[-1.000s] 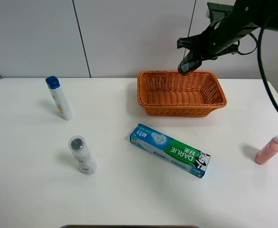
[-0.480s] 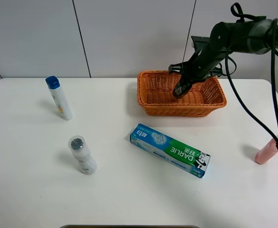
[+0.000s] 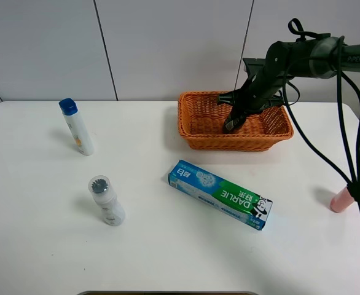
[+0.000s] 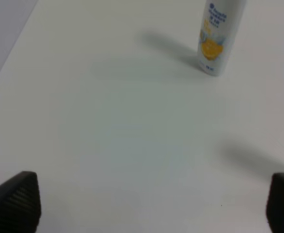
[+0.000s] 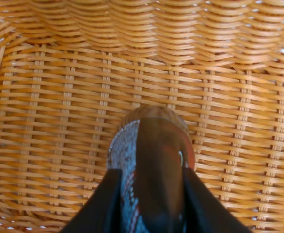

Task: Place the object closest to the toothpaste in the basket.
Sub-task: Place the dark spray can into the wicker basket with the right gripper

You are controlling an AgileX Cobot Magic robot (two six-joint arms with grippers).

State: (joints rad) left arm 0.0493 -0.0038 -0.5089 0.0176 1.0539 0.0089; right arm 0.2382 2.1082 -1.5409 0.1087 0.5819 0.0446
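Observation:
The blue-and-green toothpaste box [image 3: 220,194] lies flat at the table's middle front. Behind it stands the orange wicker basket [image 3: 229,142]. My right gripper [image 3: 237,112] reaches down into the basket, shut on a dark rounded object [image 3: 230,125]. In the right wrist view this dark object [image 5: 154,145] sits between the gripper's [image 5: 149,199] black fingers [image 5: 101,206], just above the woven basket floor [image 5: 59,121]. My left gripper [image 4: 151,204] is open over bare table, its fingertips [image 4: 16,199] wide apart; it does not show in the exterior view.
A white bottle with a blue cap [image 3: 77,126] stands at the left and shows in the left wrist view too [image 4: 218,39]. A white bottle with a grey cap [image 3: 106,200] stands front left. A pink bottle [image 3: 347,195] stands near the right edge.
My right gripper has come down from above the basket's far rim into the basket, carrying the dark object. The other things have not moved.

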